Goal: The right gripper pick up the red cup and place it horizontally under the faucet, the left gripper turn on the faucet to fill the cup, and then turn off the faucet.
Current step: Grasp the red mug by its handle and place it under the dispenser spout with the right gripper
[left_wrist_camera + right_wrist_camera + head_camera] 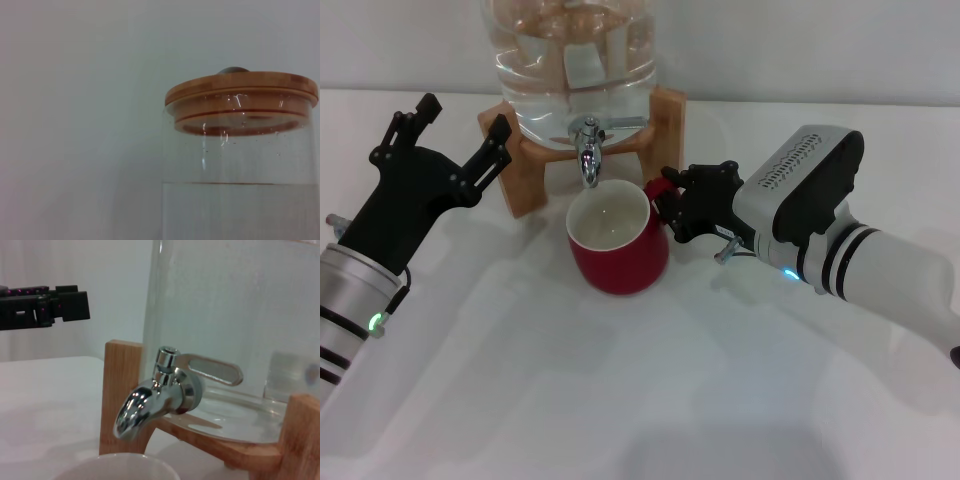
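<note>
You have a white table (pixel 620 400) against a pale wall. On it: one red cup (pixel 617 238), upright under the one faucet (pixel 587 148) of one water jug (pixel 570 60) in a wooden stand (pixel 665 115). The right gripper (pixel 670 210) closes on the cup's handle. The left gripper (pixel 460 140) hangs left of the stand, fingers spread, touching nothing
</note>
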Controlling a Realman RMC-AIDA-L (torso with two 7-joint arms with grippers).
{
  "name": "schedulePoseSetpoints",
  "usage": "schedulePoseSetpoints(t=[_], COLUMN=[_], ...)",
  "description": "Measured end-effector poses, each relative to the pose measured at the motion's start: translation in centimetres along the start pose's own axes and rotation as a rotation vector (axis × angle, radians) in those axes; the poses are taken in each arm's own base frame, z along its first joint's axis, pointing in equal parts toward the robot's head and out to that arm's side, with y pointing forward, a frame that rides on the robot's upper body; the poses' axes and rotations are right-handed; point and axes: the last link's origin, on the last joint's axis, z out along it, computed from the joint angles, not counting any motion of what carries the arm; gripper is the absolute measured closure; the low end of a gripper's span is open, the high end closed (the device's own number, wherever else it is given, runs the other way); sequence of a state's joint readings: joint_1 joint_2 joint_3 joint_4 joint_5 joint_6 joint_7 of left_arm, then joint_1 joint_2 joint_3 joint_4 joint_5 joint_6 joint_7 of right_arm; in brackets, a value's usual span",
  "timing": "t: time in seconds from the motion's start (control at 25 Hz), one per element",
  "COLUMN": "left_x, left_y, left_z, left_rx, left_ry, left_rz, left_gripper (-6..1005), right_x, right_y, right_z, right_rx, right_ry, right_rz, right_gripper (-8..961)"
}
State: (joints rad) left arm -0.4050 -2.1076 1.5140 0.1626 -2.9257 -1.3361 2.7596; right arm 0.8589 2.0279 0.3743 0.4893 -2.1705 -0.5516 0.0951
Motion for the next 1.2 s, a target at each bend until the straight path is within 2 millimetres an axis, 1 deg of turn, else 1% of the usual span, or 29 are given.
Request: schedulePoseSetpoints(t=[0.76,1.2], left_x=[-0.02,-0.06], left_y=[0.23,0.20], left_z=[0.13,0.13], left_rx=[-0.013,-0.012], left_ry=[-0.002,-0.005], left_rz=[0.001,-0.001], left_gripper=[108,107], right_x=[-0.10,0.05], right_y=[-0.18,0.19], right_z=[0.00,0.00], right_rx=[0.005,-0.011], right_ry=[-0.006,0.002], right_rz=[0.001,-0.014], right_gripper=[769,770])
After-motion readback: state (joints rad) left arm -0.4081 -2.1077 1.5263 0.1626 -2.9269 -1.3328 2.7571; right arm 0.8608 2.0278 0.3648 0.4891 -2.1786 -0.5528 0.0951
